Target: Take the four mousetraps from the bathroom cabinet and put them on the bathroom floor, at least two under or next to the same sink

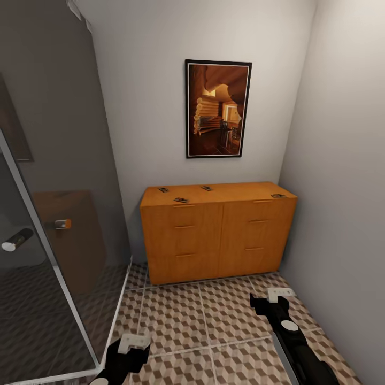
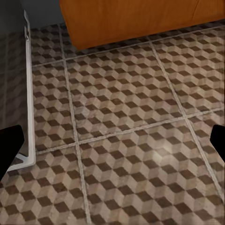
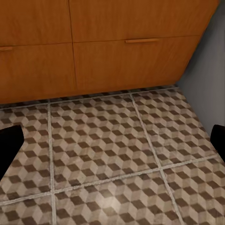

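Head view alone shows mousetraps (image 1: 181,200) atop cabinet (image 1: 214,235).

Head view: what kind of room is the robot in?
Probably a bathroom: a glass shower screen stands at the left, the tiled floor has a cube pattern, and a wooden cabinet sits below a framed picture.

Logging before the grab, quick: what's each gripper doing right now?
Left gripper: open, jaws spread wide, holding nothing.
Right gripper: open, jaws spread wide, holding nothing.

Mousetraps (image 1: 181,200) too small for detail; left pincer (image 1: 133,342) cut by frame edge.
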`<state>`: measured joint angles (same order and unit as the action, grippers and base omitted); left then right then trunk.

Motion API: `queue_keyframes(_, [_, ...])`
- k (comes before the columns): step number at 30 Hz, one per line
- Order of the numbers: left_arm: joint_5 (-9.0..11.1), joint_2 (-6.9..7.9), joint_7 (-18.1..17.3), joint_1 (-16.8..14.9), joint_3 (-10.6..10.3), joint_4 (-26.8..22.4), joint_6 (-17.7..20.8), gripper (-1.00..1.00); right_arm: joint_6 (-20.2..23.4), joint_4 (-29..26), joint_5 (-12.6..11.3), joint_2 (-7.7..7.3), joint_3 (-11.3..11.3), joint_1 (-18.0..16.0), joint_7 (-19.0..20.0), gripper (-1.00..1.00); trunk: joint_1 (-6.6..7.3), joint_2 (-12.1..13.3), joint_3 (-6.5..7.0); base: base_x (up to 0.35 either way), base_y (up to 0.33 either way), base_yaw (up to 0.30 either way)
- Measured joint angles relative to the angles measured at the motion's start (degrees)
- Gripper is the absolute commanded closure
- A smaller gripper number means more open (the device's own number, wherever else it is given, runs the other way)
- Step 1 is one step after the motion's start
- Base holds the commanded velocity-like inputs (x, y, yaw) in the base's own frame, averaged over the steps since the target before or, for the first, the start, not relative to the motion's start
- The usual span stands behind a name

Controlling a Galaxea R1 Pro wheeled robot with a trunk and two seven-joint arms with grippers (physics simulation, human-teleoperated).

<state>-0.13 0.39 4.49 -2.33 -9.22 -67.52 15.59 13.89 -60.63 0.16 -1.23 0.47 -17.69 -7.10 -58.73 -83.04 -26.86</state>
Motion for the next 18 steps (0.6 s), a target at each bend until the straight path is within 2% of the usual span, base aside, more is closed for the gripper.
queue_keyframes(9, [-0.01, 0.0, 0.12, 0.0, -0.67, 0.18, 0.01, -1.0, 0.01, 0.0, 0.0, 0.03, 0.0, 0.0, 0.0, -1.0, 0.01, 0.0, 0.0, 0.018, -0.188, 0.232])
queue_keyframes(18, [0.03, 0.0, 0.13, 0.0, -0.74, 0.21, 0.03, -1.0, 0.01, 0.0, 0.0, 0.03, 0.03, 0.03, 0.0, -1.0, 0.01, 0.0, 0.0, 0.11, -0.262, 0.25])
